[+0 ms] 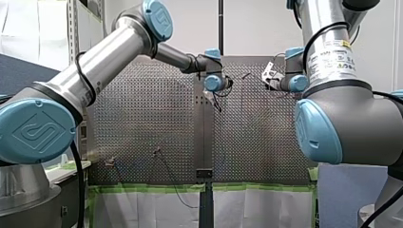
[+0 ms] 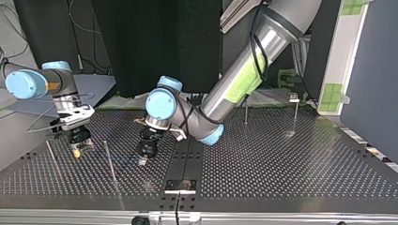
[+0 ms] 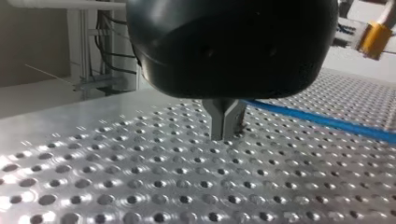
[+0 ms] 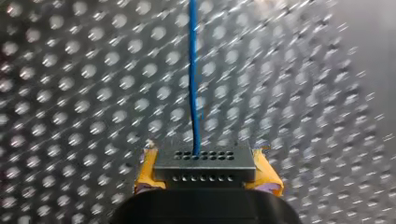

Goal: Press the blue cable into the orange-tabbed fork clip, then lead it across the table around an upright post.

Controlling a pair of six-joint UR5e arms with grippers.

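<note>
— At the top view's left, the right claw (image 2: 76,152) has its yellow pads closed on the blue cable (image 4: 193,84).
— Thin and taut, it runs low over the worktop (image 2: 281,159), near an upright post (image 2: 109,160), to the left claw (image 2: 142,161). That one is closed tight, though I can't tell whether it pinches the cable.
— I'd hold that tension and stay low for the pressing-in.
</note>
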